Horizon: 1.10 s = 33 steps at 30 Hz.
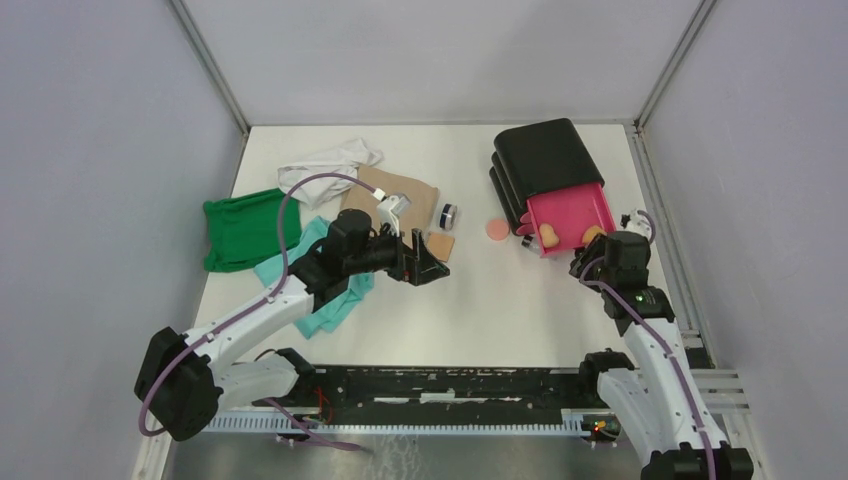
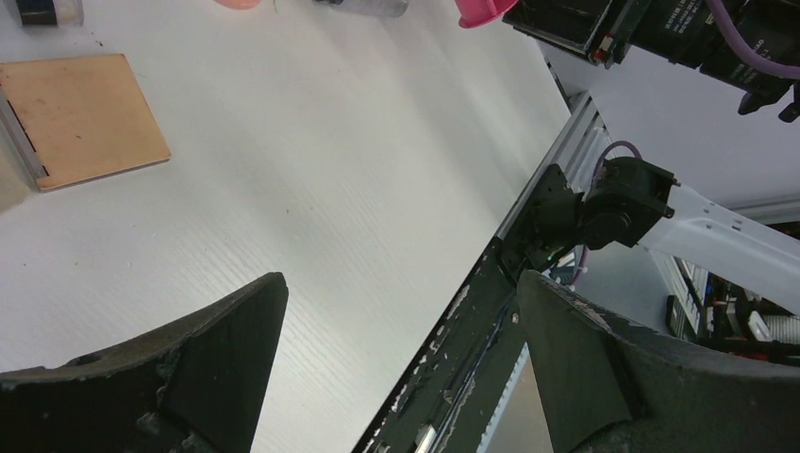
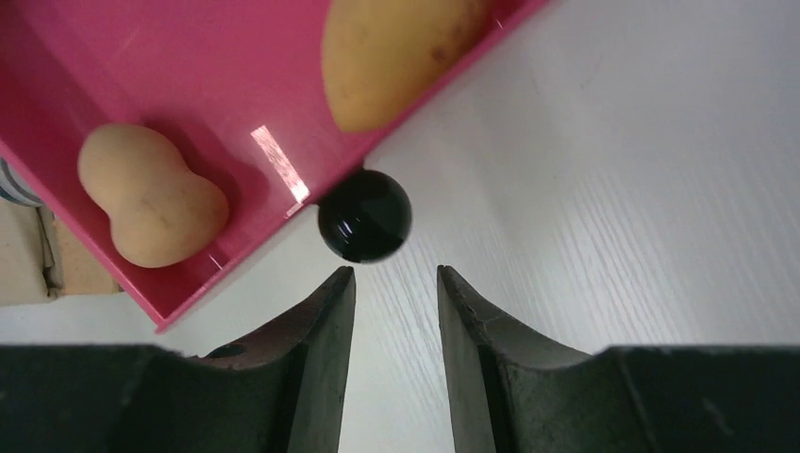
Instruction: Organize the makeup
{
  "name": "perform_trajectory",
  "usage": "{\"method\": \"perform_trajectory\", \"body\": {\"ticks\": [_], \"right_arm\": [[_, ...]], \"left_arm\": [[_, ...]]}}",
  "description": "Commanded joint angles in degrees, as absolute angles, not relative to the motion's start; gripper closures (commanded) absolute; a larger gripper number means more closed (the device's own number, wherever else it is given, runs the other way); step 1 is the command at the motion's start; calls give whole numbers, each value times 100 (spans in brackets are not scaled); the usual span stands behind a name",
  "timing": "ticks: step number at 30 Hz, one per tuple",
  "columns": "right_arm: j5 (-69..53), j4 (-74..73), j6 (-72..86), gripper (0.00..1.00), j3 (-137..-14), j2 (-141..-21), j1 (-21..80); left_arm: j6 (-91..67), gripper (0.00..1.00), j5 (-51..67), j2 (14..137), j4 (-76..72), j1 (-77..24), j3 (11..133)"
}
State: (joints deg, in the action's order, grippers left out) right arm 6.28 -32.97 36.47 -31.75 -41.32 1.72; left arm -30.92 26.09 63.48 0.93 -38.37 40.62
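Inside the pulled-out pink drawer (image 1: 575,205): egg sponge (image 3: 396,57) and waisted sponge (image 3: 151,203), lying apart. Out on the table (image 1: 520,310): vial (image 1: 526,241) just beside the drawer's near left corner, puff (image 1: 496,229) left of that, then jar (image 1: 449,213) and flat square pad (image 2: 85,118), both near the tan cloth (image 1: 415,195). Right gripper (image 3: 394,283): points at the drawer's black knob (image 3: 364,215), stops just short of it, fingers a narrow gap apart, pinching nothing. Left gripper (image 2: 401,280): hangs over bare table near the pad, fingers spread wide, empty. Behind the drawer, the black box (image 1: 540,155). Farther left, green cloth (image 1: 240,230), white cloth (image 1: 325,160) and teal cloth (image 1: 340,305), with the left arm across the teal cloth.
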Motion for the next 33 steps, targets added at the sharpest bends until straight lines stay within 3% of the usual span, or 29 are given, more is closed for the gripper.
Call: {"method": "perform_trajectory", "body": {"ticks": [1, 12, 24, 33], "right_arm": [[523, -1968, 2824, 56, -3157, -4083, 150], [251, -1294, 1937, 57, -3566, -4827, 147], [-512, -380, 2110, 56, -4440, -6271, 139], [-369, 180, 1964, 54, -4661, -6925, 138]], "left_arm": [[-2795, 1, 2681, 6295, 5, -3831, 4134], [-2830, 1, 2761, 6568, -19, -3834, 4071], [-2804, 1, 2786, 6667, -22, -3832, 4128], [-2811, 1, 2768, 6699, -10, -3832, 4125]]}}
